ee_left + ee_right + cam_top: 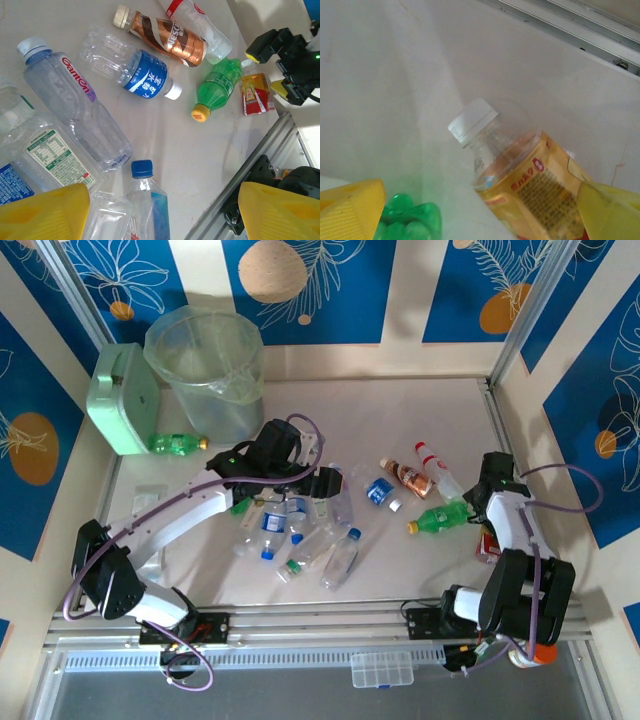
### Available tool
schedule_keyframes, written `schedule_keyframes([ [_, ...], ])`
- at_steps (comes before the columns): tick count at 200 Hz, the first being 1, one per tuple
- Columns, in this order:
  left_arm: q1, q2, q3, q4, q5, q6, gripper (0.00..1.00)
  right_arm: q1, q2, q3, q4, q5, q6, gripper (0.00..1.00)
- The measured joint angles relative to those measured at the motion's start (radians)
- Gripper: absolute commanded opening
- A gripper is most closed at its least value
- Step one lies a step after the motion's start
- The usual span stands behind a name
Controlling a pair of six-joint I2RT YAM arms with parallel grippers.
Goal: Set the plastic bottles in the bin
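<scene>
The tall, round, pale-green translucent plastic bin [212, 400] held no bottle. One green plastic bottle [178, 443] lay at its foot; the other clear plastic bottles [300, 530] lay scattered on the white counter [430, 420], nearer the arms and to the bin's right. Above that heap the left hand [162, 200] hovered, fingers spread wide, gripping nothing. Farther right of the bin, the right hand [480, 200] gaped over a yellow-labelled clear bottle [520, 185], holding nothing.

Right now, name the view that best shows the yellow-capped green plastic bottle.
Left wrist: the yellow-capped green plastic bottle lies whole, cap to base. Top external shows it whole but small; right wrist catches part of its lumpy base.
</scene>
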Motion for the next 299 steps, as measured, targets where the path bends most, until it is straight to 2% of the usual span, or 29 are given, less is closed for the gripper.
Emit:
schedule_keyframes([
  [48, 0.000, 0.000, -0.003, 0.001, 0.011, 0.000, 0.78, -0.067, 0.114, 0.011, 0.036, -0.013, -0.061, 0.98],
  [104, 0.000, -0.003, -0.017, 0.000, 0.018, 0.001, 0.79, -0.084, 0.187, 0.015, 0.067, -0.102, -0.095, 0.76],
  [118, 0.000, -0.005, -0.018, 0.000, 0.017, 0.001, 0.79, -0.085, 0.208, 0.019, 0.065, -0.115, -0.089, 0.73],
  [139, 0.000, -0.005, -0.021, 0.001, 0.018, 0.001, 0.79, -0.087, 0.228, 0.026, 0.060, -0.130, -0.079, 0.62],
  [152, 0.000, -0.005, -0.023, 0.001, 0.018, 0.001, 0.79, -0.090, 0.229, 0.032, 0.053, -0.143, -0.066, 0.51],
  [159, 0.000, -0.005, -0.024, 0.001, 0.018, 0.001, 0.79, -0.092, 0.229, 0.035, 0.051, -0.147, -0.058, 0.50],
  [208, 0.003, -0.006, -0.026, 0.000, 0.017, 0.023, 0.79, -0.076, 0.227, 0.041, 0.051, -0.187, -0.044, 0.47],
  [256, 0.010, -0.010, -0.032, 0.001, 0.017, 0.027, 0.79, 0.004, 0.231, 0.058, 0.058, -0.219, -0.121, 0.48],
  [274, 0.014, -0.013, -0.035, 0.003, 0.017, 0.026, 0.79, 0.023, 0.250, 0.082, 0.060, -0.228, -0.149, 0.66],
  [290, 0.019, -0.017, -0.044, 0.014, 0.021, 0.026, 0.79, 0.024, 0.263, 0.092, 0.063, -0.233, -0.158, 0.76],
  [299, 0.023, -0.022, -0.050, 0.017, 0.025, 0.026, 0.79, 0.024, 0.263, 0.093, 0.061, -0.236, -0.168, 0.78],
])
